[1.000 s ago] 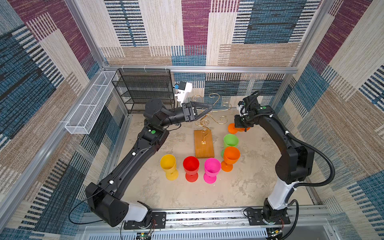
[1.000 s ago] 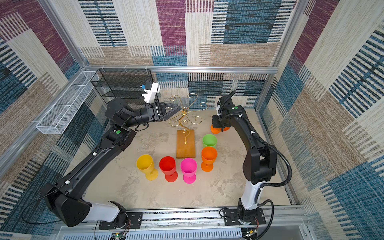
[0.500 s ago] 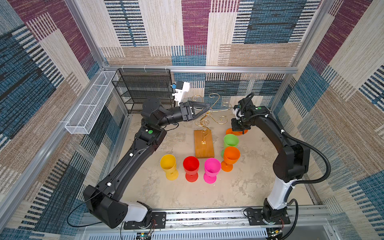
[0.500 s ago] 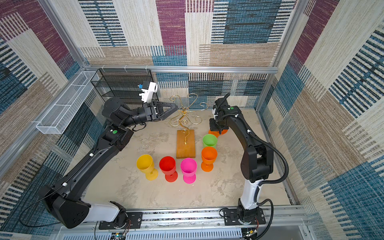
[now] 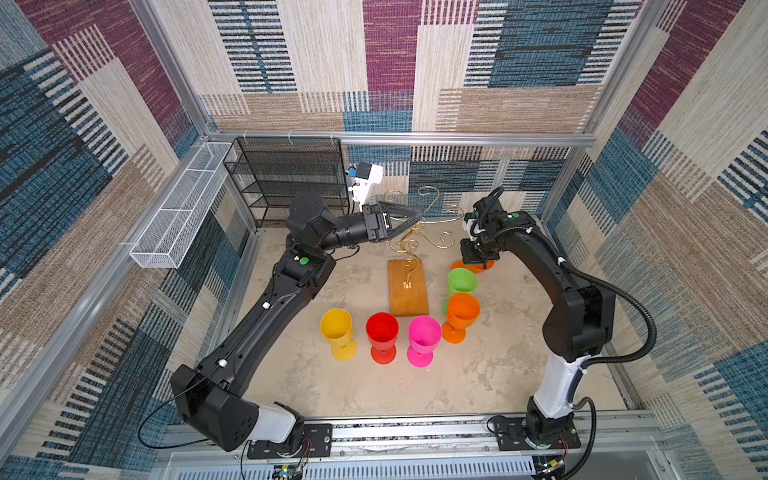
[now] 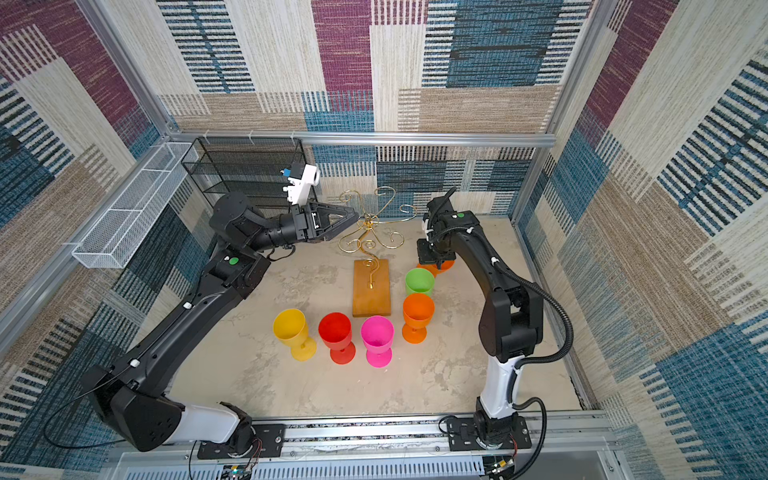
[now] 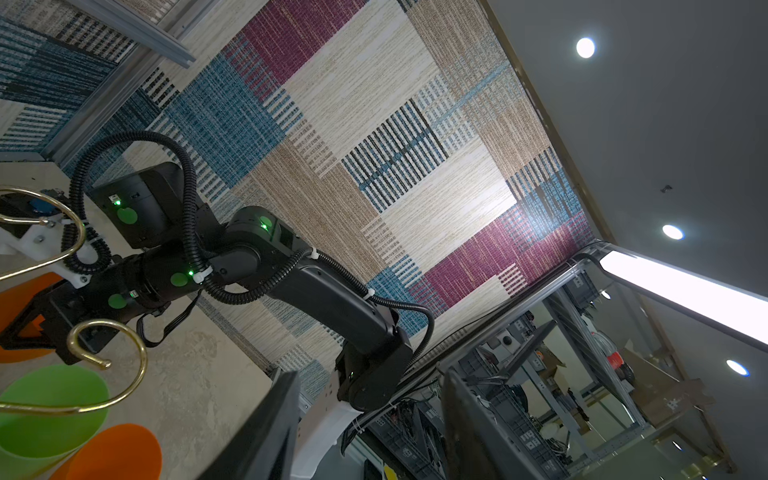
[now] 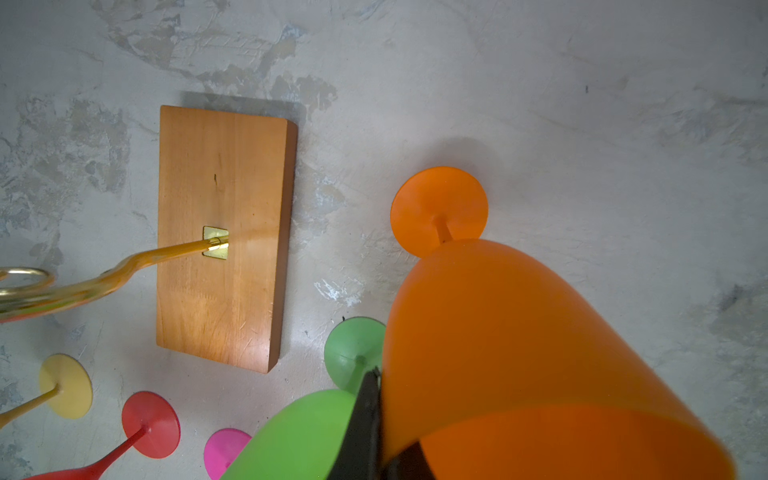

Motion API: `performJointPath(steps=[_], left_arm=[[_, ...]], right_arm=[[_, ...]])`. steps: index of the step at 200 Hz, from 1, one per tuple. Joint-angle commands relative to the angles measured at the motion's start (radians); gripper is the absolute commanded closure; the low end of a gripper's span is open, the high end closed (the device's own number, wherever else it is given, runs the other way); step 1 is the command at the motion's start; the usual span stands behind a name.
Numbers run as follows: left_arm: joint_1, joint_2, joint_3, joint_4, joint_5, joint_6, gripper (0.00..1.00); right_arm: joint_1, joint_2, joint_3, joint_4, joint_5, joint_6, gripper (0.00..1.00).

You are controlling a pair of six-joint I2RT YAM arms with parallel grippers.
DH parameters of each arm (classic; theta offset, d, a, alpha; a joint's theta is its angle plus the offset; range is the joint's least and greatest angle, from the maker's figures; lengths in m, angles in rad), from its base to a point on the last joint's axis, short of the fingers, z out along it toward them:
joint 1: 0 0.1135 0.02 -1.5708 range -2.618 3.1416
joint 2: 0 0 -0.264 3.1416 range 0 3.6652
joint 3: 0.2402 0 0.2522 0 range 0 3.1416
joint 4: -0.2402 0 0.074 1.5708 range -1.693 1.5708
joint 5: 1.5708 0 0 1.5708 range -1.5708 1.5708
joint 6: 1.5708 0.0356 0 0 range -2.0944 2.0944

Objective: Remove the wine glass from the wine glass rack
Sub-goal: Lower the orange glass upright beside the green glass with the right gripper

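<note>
Right end effector (image 5: 475, 261) pinches rear orange wine glass (image 8: 519, 332) — near rack (image 5: 409, 291).

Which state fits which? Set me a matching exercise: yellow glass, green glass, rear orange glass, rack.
1 yellow glass
2 green glass
3 rear orange glass
4 wine glass rack

a rim pinched in the fingers of the right gripper
b no glass hanging on it
c farthest left of the glasses
d just behind the front orange glass

Pairs: 1-c, 2-d, 3-a, 4-b
</note>
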Motion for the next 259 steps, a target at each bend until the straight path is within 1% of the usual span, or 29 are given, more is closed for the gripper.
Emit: performJointPath(steps=[1,91,117,162,236,259], left_arm=[[0.002,0.0,0.004,0.034,0.019,0.002,0.43],[0.001,-0.013,-0.012,0.036,0.032,0.008,0.43],[0.002,-0.012,-0.019,0.043,0.039,0.006,0.45],[0.003,-0.016,-0.024,0.045,0.042,0.008,0.45],[0.005,-0.023,-0.019,0.028,0.046,0.021,0.45],[0.005,-0.025,-0.024,0.027,0.045,0.023,0.45]], right_arm=[[0.006,0.018,0.034,-0.012,-0.003,-0.013,0.98],[0.023,0.071,0.107,-0.037,-0.005,-0.017,0.88],[0.026,0.078,0.121,-0.039,0.0,-0.014,0.84],[0.027,0.081,0.143,-0.043,-0.011,-0.016,0.8],[0.029,0.038,0.106,-0.024,-0.021,-0.009,0.76],[0.028,0.02,0.089,-0.012,-0.044,-0.009,0.74]])
